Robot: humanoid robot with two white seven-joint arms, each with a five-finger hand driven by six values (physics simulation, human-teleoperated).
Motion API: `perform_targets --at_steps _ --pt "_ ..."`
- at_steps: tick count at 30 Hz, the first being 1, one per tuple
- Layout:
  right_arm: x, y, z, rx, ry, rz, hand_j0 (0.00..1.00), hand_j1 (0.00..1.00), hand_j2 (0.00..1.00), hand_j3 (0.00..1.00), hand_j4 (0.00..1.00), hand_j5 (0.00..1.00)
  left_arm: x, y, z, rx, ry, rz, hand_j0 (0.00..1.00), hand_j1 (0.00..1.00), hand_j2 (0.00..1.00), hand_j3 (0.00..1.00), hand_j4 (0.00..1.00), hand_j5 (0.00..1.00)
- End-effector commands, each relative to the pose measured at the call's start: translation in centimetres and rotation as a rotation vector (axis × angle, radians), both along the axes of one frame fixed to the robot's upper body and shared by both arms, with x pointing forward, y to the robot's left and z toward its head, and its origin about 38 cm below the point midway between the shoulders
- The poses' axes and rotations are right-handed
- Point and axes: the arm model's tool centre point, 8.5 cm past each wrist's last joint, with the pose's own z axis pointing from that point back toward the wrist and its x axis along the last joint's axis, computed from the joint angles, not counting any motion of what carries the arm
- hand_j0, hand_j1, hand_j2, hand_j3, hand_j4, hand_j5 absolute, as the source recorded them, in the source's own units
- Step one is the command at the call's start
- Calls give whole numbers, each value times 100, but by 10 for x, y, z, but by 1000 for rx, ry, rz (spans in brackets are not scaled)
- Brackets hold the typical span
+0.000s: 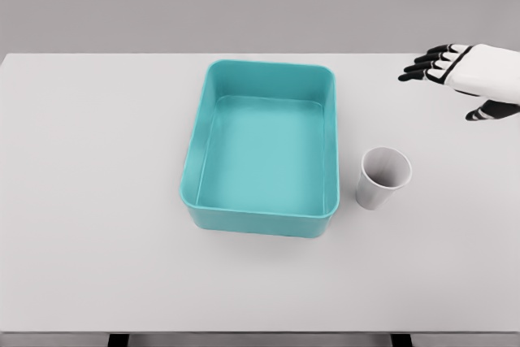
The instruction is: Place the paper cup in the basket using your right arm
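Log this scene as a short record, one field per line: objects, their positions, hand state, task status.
surface: white table
basket: teal, rectangular, nothing inside, near the table's middle
paper cup: white, upright, mouth open upward, on the table just right of the basket, apart from it
right hand: over the table's far right, fingers spread, holding nothing, beyond and to the right of the cup
left hand: not in view
task status: cup not yet grasped, not yet in the basket
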Motion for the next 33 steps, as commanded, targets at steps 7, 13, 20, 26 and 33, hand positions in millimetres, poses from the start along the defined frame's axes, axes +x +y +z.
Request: perform_targets --at_steps 7,13,20,26,33 --pt "0 -6 10 311 111 6 100 100 100 100 100 100 0 0 0 0 0 0 100 100 100 100 100 100" --pt "5 -7 -23 510 328 -114 100 100 100 100 100 100 0 0 0 0 0 0 100 100 100 100 100 100" --pt "-5 -26 -60 432 422 -180 100 100 100 100 100 100 0 0 0 0 0 0 100 100 100 100 100 100" --pt "-12 -9 -74 408 467 -137 100 100 100 100 100 100 0 0 0 0 0 0 100 100 100 100 100 100" --pt "-19 -2 -85 384 502 -108 100 100 100 100 100 100 0 0 0 0 0 0 100 100 100 100 100 100"
